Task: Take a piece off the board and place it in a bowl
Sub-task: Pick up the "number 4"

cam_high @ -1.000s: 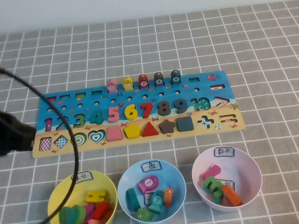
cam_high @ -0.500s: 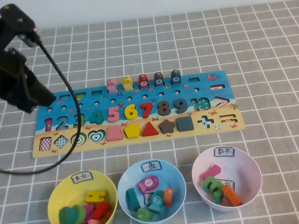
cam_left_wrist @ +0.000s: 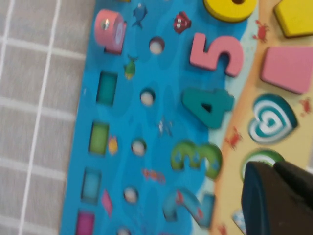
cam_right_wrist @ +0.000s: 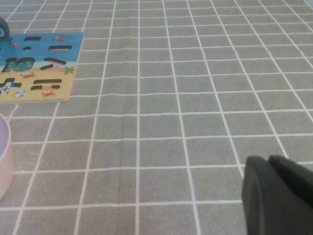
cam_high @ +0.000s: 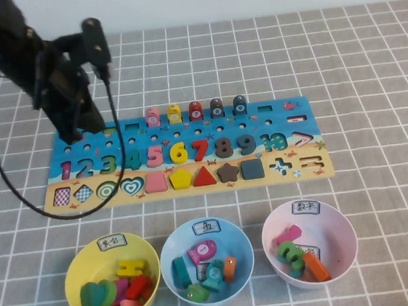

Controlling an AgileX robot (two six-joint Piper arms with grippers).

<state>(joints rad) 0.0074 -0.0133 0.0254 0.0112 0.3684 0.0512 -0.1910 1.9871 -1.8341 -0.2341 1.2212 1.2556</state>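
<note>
Teal-green and flat, the piece (cam_high: 132, 158), a wooden numeral 4, lies in its slot on the board (cam_high: 287, 116), between the printed green 3 (cam_high: 108, 164) and the pink 5 (cam_high: 154, 155). In the left wrist view the piece (cam_left_wrist: 208, 105) lies where the board's blue meets its tan. The left pincer (cam_high: 84, 128) hovers over the board's far left end, above the row of empty slots, apart from the piece; its fingers (cam_left_wrist: 274, 198) are clenched together with nothing between them. The right pincer (cam_right_wrist: 276, 196) hangs low above the grey checked tabletop (cam_high: 368, 50), well to the right of the board, clenched and empty. Nearer the robot stand three bowls: a yellow bowl (cam_high: 74, 270), a light blue bowl (cam_high: 170, 247) and the pale pink bowl (cam_high: 338, 227), which bears a small white label on its rim and holds a few coloured pieces
</note>
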